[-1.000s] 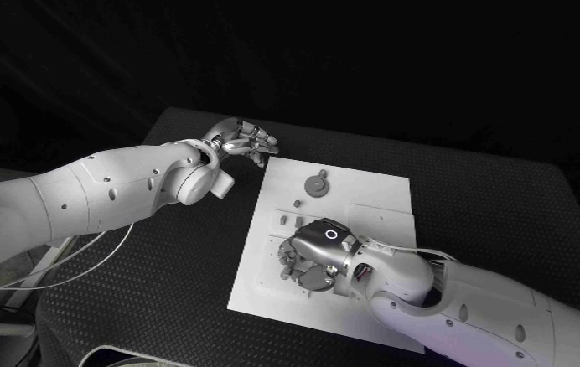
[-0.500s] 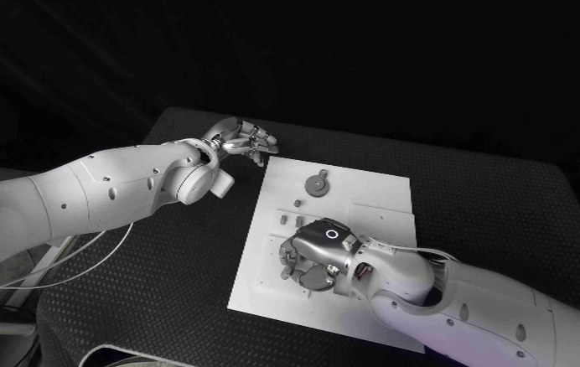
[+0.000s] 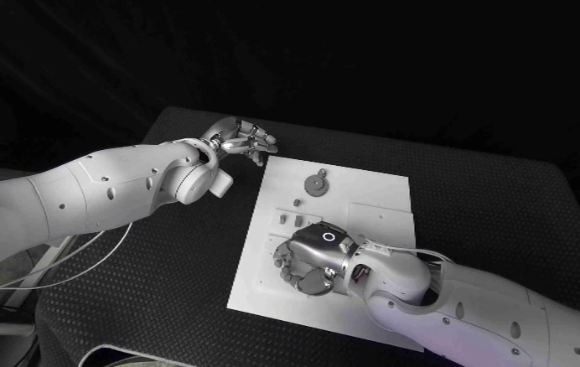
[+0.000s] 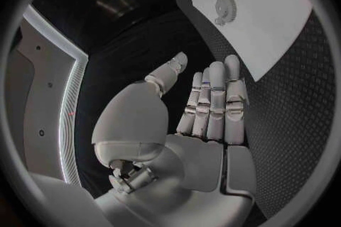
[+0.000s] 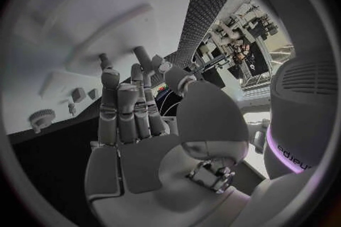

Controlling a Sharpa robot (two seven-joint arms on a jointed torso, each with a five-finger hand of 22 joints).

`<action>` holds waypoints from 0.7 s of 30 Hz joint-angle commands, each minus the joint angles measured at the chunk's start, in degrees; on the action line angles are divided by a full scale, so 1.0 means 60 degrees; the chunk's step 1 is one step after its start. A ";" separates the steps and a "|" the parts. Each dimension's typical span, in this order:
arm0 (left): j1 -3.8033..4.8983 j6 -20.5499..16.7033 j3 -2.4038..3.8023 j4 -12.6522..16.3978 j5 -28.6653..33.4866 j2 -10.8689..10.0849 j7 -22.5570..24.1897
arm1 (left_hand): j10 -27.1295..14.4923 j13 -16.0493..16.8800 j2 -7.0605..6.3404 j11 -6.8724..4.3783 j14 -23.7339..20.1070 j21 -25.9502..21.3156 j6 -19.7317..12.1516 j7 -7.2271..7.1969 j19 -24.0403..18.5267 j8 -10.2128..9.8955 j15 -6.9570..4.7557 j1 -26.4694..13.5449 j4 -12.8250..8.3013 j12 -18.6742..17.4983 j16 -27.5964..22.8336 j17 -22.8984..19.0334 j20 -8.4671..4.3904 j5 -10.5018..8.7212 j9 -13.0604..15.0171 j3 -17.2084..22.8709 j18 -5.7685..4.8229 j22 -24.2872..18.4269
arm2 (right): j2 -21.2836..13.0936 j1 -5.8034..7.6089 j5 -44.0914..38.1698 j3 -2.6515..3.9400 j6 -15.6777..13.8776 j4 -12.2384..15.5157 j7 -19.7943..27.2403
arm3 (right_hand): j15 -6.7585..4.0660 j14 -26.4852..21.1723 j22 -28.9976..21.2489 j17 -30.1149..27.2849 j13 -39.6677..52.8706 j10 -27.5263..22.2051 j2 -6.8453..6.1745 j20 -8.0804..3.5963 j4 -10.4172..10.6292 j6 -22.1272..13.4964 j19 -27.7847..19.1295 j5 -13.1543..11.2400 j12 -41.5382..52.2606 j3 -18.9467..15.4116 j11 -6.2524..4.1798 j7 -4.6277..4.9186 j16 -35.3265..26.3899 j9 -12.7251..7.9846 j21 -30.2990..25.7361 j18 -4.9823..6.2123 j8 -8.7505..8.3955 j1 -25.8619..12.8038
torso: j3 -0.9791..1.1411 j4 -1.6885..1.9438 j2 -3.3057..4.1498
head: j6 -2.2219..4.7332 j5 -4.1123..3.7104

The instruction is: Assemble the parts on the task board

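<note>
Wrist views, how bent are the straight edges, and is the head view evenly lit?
Left wrist view: the task board's straight edge curves strongly, and a dark frame rings the circle. Right wrist view: the board looks soft and bowed behind the right hand. Head view: the board is bright, the surroundings nearly black.

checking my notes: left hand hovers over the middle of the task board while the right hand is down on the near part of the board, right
Not quite. The left hand is off the task board, over the black table by the board's far left corner, as the head view shows; it holds nothing. The right hand is indeed down on the near part of the board.
</note>
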 commanded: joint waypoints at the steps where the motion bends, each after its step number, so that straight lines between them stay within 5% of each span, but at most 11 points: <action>1: 0.0008 0.0091 0.0006 0.0029 0.0051 0.0008 0.0115 | -0.0052 -0.0014 0.0044 0.0033 -0.0003 -0.0041 -0.0074 0.0007 0.0053 0.0042 0.0016 -0.0032 0.0002 0.0027 -0.0063 0.0015 -0.0004 0.0054 -0.0010 -0.0029 0.0333 -0.0005 | 0.0004 -0.0009 0.0230 -0.0003 -0.0204 0.0001 0.0235 | 0.0115 -0.0051 0.0144 0.0006 -0.0051 -0.0211 -0.0201 0.0047 -0.0005 -0.0138 -0.0086 -0.0018 -0.0129 -0.0060 0.0068 0.0042 0.0017 -0.0040 -0.0052 0.0369 -0.0108 -0.0050 | -0.0001 -0.0004 0.0002 | 0.0005 -0.0003; 9: 0.0008 0.0088 0.0006 0.0022 0.0051 0.0013 0.0113 | -0.0052 -0.0016 0.0041 0.0033 -0.0002 -0.0043 -0.0075 0.0007 0.0053 0.0042 0.0016 -0.0033 0.0001 0.0027 -0.0063 0.0017 -0.0004 0.0054 -0.0011 -0.0030 0.0333 -0.0004 | -0.0024 -0.0009 0.0244 -0.0004 -0.0353 -0.0014 0.0220 | 0.0227 -0.0155 0.0151 0.0025 -0.0130 -0.0428 -0.0362 0.0080 -0.0001 -0.0359 -0.0144 -0.0018 -0.0265 -0.0019 0.0181 0.0074 0.0051 -0.0121 -0.0069 0.0369 -0.0225 -0.0047 | 0.0006 -0.0004 0.0000 | 0.0017 -0.0013; 16: 0.0008 0.0092 0.0006 0.0019 0.0051 0.0009 0.0104 | -0.0052 -0.0018 0.0038 0.0033 -0.0002 -0.0045 -0.0076 0.0007 0.0054 0.0042 0.0016 -0.0034 0.0001 0.0028 -0.0065 0.0018 -0.0003 0.0053 -0.0012 -0.0031 0.0333 -0.0004 | -0.0200 -0.0008 0.0485 -0.0003 -0.0961 0.0108 0.0351 | 0.0268 -0.0203 0.0158 0.0030 -0.0167 -0.0516 -0.0482 0.0099 0.0012 -0.0482 -0.0172 -0.0018 -0.0274 -0.0003 0.0222 0.0096 0.0076 -0.0164 -0.0069 0.0369 -0.0280 -0.0046 | 0.0008 -0.0002 0.0001 | 0.0037 -0.0064; 21: 0.0006 0.0105 0.0005 -0.0040 0.0051 0.0024 0.0109 | -0.0054 -0.0020 0.0036 0.0034 -0.0002 -0.0046 -0.0077 0.0008 0.0054 0.0042 0.0017 -0.0035 0.0001 0.0027 -0.0066 0.0019 -0.0003 0.0053 -0.0013 -0.0033 0.0333 -0.0003 | -0.0499 0.0016 0.1146 0.0026 -0.1565 0.0404 0.0705 | 0.0269 -0.0197 0.0165 0.0033 -0.0175 -0.0496 -0.0820 0.0124 0.0187 -0.0795 -0.0135 -0.0017 -0.0241 -0.0094 0.0221 0.0066 0.0118 -0.0240 -0.0035 0.0369 -0.0426 -0.0313 | 0.0010 -0.0013 -0.0008 | 0.0108 -0.0152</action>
